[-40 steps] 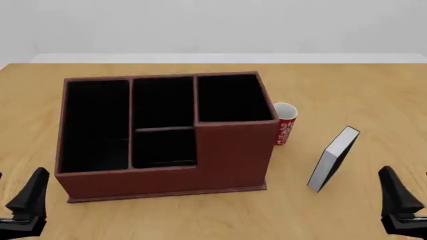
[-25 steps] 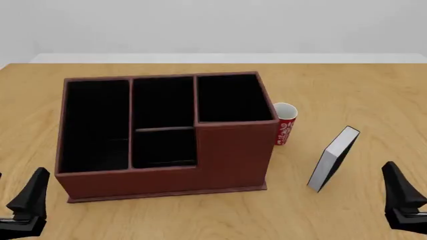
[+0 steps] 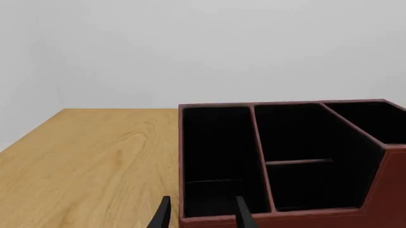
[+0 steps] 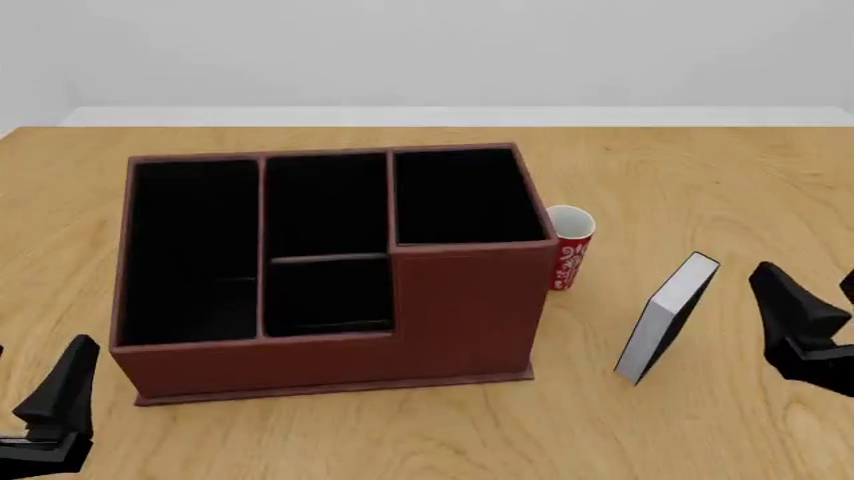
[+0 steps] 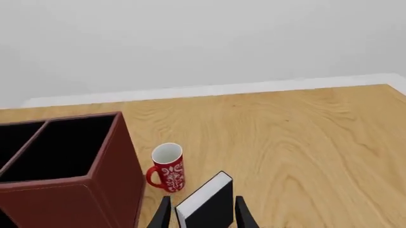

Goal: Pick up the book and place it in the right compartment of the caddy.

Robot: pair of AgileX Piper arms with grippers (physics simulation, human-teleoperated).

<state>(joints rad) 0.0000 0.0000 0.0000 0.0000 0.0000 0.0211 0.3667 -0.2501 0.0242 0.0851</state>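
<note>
The book stands upright on the counter, well right of the caddy and near the cup. The right hand is spread open with the book lined up between its fingers; it should be lowered squarely over the covers before closing. The left hand hangs open, gripping nothing. The wooden counter is backed by a plain pale wall.

Both grippers — left and right — are matte black, with slim, tapering, blade-like fingers — unmarked.
</note>
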